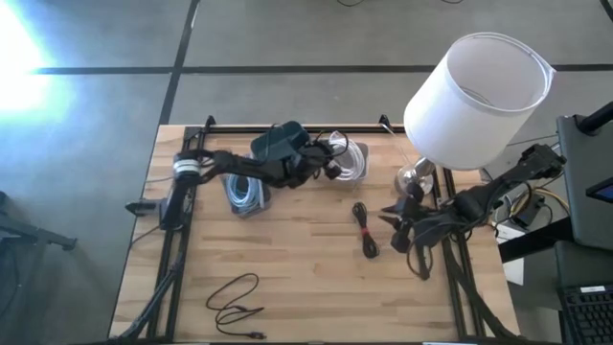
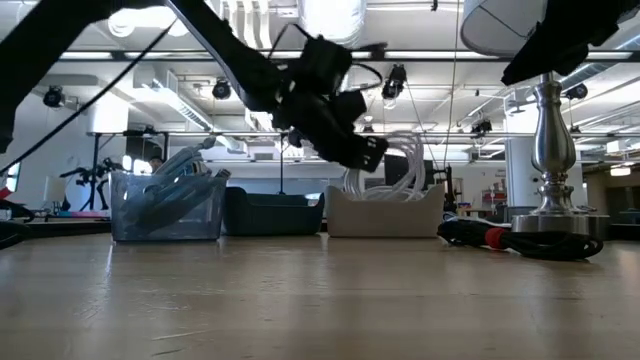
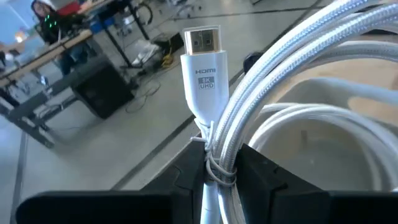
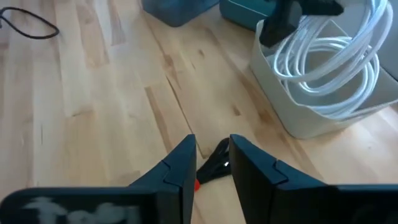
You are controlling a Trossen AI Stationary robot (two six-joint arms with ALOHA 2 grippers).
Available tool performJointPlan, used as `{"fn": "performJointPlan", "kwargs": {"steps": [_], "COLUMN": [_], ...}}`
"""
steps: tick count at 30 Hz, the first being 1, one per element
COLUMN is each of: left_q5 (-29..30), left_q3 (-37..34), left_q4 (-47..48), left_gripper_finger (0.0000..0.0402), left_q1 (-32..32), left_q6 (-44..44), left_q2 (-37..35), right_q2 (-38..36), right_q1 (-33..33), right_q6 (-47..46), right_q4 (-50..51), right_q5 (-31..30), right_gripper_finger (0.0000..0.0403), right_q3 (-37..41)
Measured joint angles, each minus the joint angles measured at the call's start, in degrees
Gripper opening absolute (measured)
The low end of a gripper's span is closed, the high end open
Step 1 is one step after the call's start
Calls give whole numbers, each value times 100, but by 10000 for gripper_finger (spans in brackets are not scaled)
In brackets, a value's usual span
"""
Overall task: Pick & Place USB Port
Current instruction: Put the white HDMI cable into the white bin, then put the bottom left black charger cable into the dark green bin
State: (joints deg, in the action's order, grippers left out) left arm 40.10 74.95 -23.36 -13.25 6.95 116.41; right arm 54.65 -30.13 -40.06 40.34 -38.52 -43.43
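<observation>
A coiled white braided HDMI cable (image 3: pixel 292 74) hangs from my left gripper (image 3: pixel 214 158) over a pale open bin (image 4: pixel 298 118) at the table's far side; my left gripper is shut on it. Its plug (image 3: pixel 202 53), marked HDMI 8K UHD, sticks out past the fingers. In the low view the loops (image 2: pixel 395 165) rise above the bin's rim (image 2: pixel 385 205). My right gripper (image 4: pixel 213 146) is open, high over the table near the lamp, just right of a bundled black cable with a red tie (image 1: pixel 364 232), touching nothing. My left gripper pinches the white cable between its two fingers just behind the plug, at the neck (image 3: pixel 214 163) where several strands of the coil are tied together. The plug points forward, away from the fingers. The coil hangs below with its lower loops (image 4: pixel 323 74) inside the bin.
A clear bin of blue cables (image 1: pixel 244 192) and a dark teal bin (image 1: pixel 278 144) stand left of the pale bin. A lamp with a silver base (image 1: pixel 417 177) and wide white shade (image 1: pixel 479 96) stands right. A loose black cable (image 1: pixel 235 302) lies near the front edge.
</observation>
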Motion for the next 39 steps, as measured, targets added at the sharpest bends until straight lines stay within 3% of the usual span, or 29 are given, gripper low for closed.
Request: {"fn": "performJointPlan", "kwargs": {"steps": [10,18,27,33,39], "left_q5": [132,730,720,694,218], "left_q3": [751,881,995,1317,1848], "left_q4": [511,934,1310,2436,3942], "left_gripper_finger": [79,130,164,176,189], "left_q1": [-55,-95,-23,-6,18], "left_q6": [21,106,108,23,-83], "left_q2": [784,624,525,525,525], "right_q2": [-369,-369,-362,-356,-356], "right_q1": [2,2,2,2,2], "right_q6": [-10,-30,-30,-48,-44], "right_q4": [-37,-37,-83,-91,-193], "right_q5": [-2,0,-2,-1,0], "right_gripper_finger": [82,91,79,78,84], "right_q3": [392,423,399,399,414]}}
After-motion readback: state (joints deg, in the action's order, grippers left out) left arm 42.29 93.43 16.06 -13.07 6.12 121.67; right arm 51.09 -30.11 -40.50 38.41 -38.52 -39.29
